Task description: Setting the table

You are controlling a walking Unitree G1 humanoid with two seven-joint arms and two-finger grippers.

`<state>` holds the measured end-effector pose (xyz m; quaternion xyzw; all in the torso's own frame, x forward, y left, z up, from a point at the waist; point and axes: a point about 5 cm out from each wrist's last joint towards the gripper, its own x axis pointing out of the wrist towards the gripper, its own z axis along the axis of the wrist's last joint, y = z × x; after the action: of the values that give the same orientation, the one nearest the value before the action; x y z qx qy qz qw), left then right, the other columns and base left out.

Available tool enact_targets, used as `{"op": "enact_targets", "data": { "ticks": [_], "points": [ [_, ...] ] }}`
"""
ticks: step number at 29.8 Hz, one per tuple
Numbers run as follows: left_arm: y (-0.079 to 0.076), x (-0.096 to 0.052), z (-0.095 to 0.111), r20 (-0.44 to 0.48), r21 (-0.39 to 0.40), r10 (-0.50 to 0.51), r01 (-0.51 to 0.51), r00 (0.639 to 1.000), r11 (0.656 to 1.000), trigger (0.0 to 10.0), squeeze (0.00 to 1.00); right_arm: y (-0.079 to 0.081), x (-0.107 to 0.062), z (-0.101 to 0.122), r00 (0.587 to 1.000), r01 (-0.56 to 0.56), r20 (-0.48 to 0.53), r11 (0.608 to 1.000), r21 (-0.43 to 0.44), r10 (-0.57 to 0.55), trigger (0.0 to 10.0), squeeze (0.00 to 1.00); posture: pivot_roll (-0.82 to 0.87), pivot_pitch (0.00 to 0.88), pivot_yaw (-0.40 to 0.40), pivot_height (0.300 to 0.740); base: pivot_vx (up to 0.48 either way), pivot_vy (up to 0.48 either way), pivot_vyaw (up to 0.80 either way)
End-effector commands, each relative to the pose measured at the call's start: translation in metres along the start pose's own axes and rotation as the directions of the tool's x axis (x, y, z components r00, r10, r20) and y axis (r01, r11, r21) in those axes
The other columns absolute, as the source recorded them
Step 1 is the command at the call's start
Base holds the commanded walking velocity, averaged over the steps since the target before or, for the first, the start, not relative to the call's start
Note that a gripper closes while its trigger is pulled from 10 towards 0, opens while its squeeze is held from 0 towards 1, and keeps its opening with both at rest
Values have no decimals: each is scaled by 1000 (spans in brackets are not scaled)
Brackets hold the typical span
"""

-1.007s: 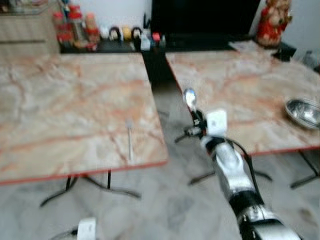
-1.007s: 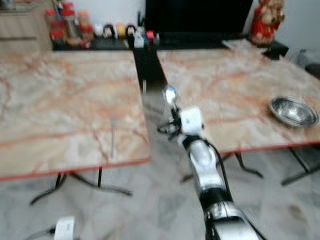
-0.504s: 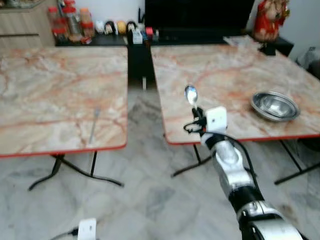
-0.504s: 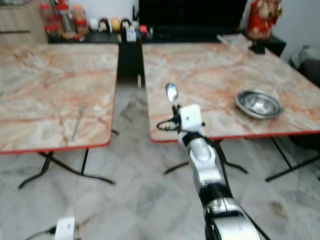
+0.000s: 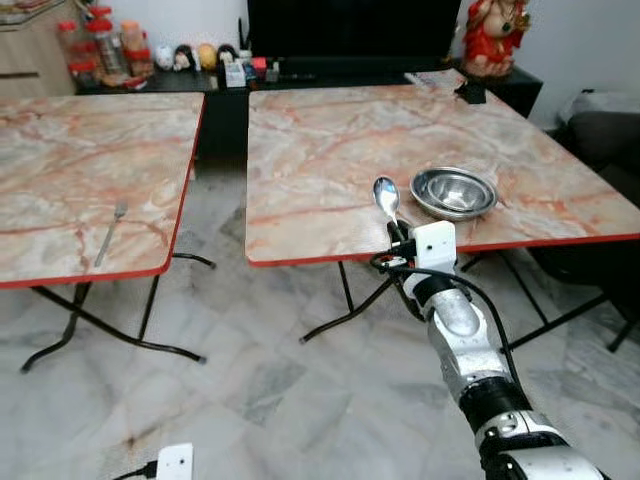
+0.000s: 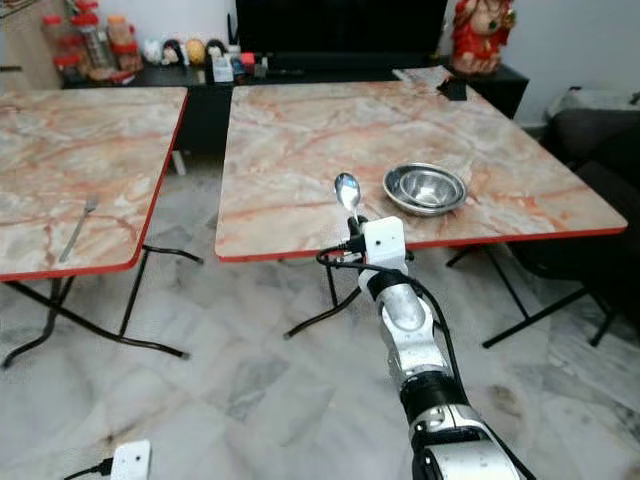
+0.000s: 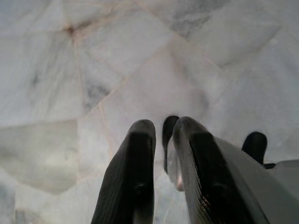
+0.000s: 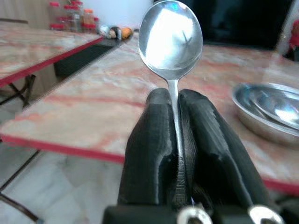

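My right gripper (image 5: 396,233) is shut on a silver spoon (image 5: 385,196), bowl end up, just before the front edge of the right marble table (image 5: 330,150). In the right wrist view the spoon (image 8: 171,37) stands between the two fingers (image 8: 152,140). A steel bowl (image 5: 454,192) sits on that table, a little right of the spoon and near the front edge. A fork (image 5: 109,232) lies on the left marble table (image 5: 70,160) near its front right corner. My left gripper (image 7: 163,133) hangs low over the marble floor with its fingers close together and nothing between them.
A gap of floor separates the two tables, which stand on black folding legs (image 5: 110,330). Behind them is a dark low cabinet with jars (image 5: 95,55), small items and a red figurine (image 5: 488,35). A dark sofa (image 5: 600,130) stands at the right.
The camera has swung right and farther from the right table, so the bowl now lies close to the spoon. The right gripper still holds the spoon upright.
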<state>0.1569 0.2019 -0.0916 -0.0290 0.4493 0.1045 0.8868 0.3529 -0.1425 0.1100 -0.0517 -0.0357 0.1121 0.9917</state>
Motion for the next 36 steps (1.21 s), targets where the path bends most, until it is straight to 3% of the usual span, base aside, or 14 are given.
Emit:
{"op": "enact_targets", "data": {
  "ticks": [1,9,36],
  "points": [
    [2,0,1,2,-16,8,-8,1000,1000,10000,0,2,5,9,999,-5,37,1000,-5,5,10000,0,-29,0,-3,740,0,0,0],
    [1,1,3,8,-15,11,-11,1000,1000,10000,0,5,7,13,998,-19,57,1000,-16,20,10000,0,-31,0,-5,740,246,0,570],
    [-1,1,4,5,-13,2,-2,1000,1000,10000,0,5,7,13,999,-5,53,1000,8,4,10000,0,-36,0,0,740,375,0,0]
  ]
}}
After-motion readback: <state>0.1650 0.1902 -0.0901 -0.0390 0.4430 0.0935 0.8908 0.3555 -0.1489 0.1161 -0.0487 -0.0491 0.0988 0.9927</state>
